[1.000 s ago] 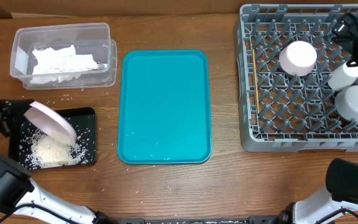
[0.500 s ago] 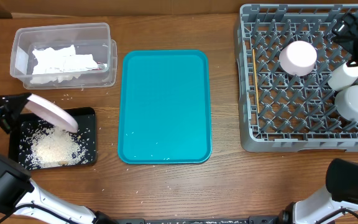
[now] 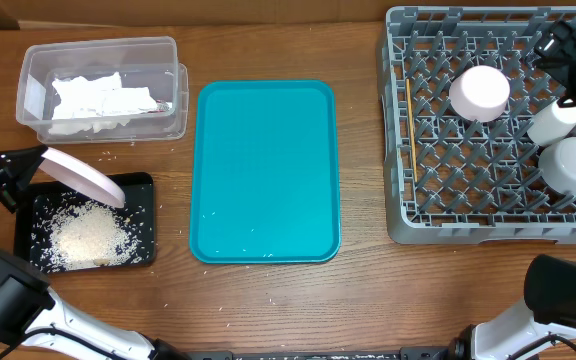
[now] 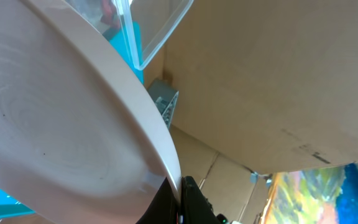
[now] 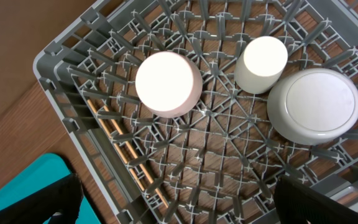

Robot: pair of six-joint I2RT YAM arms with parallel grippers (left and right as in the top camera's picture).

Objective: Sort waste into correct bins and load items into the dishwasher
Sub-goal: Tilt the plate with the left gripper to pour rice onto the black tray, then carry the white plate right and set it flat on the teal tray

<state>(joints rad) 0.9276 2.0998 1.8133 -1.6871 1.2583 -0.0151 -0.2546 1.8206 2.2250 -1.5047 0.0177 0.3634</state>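
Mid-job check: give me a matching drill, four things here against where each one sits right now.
Things:
1 pale-pink round plate
2 loose white rice pile
3 crumpled white paper napkins
4 thin wooden chopsticks

Places:
A in the clear plastic tub
B in the grey plastic dish rack
C in the left pincer, tilted
D in the shallow black tray

Pairs: 1-C, 2-D, 3-A, 4-B.

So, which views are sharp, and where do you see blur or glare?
Overhead: even light, sharp, single rice grains show. Left wrist: the plate is close and fills much of the frame; the background at lower right is blurred. Right wrist: rack sharp, cup top washed out white.
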